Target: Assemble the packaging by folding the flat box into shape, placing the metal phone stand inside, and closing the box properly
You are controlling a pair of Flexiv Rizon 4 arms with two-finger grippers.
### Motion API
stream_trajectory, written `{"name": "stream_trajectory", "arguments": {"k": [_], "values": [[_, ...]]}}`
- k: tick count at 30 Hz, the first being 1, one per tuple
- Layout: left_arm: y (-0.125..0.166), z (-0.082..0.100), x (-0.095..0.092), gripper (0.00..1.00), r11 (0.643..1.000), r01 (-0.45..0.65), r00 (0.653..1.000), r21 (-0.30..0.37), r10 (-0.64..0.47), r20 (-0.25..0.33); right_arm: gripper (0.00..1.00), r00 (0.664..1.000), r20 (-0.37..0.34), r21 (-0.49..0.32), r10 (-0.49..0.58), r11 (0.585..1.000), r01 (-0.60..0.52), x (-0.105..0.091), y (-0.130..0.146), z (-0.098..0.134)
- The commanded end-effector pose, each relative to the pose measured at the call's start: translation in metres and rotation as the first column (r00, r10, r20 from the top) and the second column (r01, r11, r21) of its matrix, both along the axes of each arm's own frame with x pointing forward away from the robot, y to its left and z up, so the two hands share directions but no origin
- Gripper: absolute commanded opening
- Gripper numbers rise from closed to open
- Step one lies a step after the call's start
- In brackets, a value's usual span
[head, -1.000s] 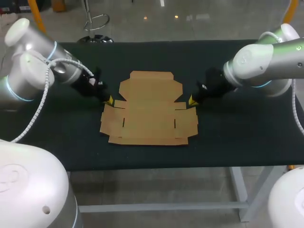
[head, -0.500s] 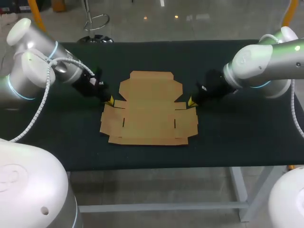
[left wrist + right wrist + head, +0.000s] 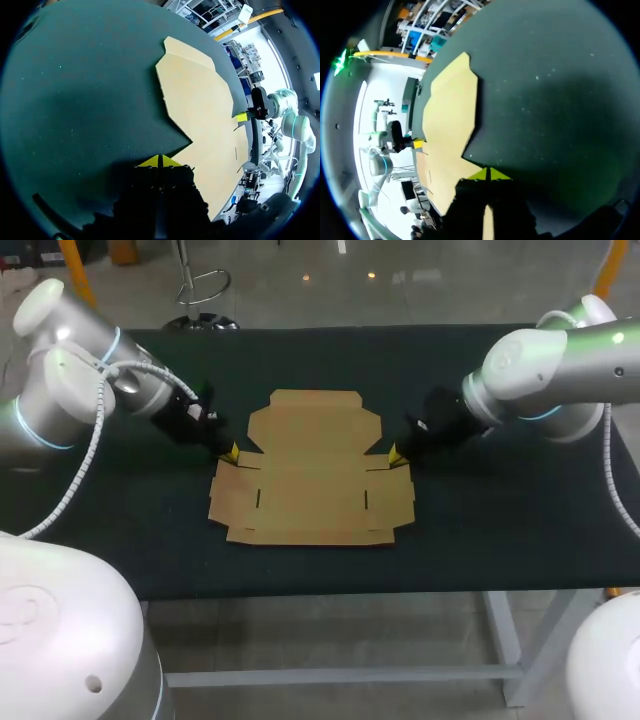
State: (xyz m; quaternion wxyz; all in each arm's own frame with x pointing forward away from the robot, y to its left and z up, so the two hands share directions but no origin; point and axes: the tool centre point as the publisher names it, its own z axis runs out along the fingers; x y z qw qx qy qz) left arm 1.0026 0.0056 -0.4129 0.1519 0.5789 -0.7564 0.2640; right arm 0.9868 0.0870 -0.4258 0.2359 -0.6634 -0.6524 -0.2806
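A flat brown cardboard box blank [image 3: 310, 468] lies unfolded in the middle of the dark table [image 3: 500, 510]. My left gripper [image 3: 232, 453] is shut, its yellow tips at the notch on the blank's left edge. My right gripper [image 3: 394, 453] is shut too, tips at the matching notch on the right edge. In the left wrist view the closed tips [image 3: 159, 161] sit at the inner corner of the cardboard [image 3: 200, 105], with my other gripper [image 3: 242, 117] across the blank. The right wrist view shows its tips [image 3: 489, 173] at the cardboard's [image 3: 450, 115] edge. No phone stand is in view.
The dark table top surrounds the blank on all sides, with bare cloth in front of it and behind it. Both arms reach in low from the sides.
My right gripper has slid slightly inward, and the blank has shifted a little toward the left.
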Motion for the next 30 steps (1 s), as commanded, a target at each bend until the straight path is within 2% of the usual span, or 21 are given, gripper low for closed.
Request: {"name": "stream_trajectory", "arguments": {"k": [1, 13, 30], "values": [[0.000, -0.003, 0.002, 0.00, 1.000, 0.006, 1.000, 0.000, -0.006, -0.007, 0.00, 1.000, -0.002, 0.020, 0.011, 1.000, -0.010, 0.002, -0.001, -0.002], [-0.002, -0.003, 0.002, 0.00, 1.000, 0.010, 1.000, -0.005, -0.011, -0.009, 0.00, 1.000, -0.014, 0.027, 0.000, 1.000, 0.000, 0.003, -0.002, -0.005], [-0.004, 0.003, -0.001, 0.00, 1.000, 0.019, 1.000, 0.001, -0.019, -0.003, 0.00, 0.999, 0.020, 0.044, 0.032, 0.998, -0.033, 0.002, 0.009, 0.005]]}}
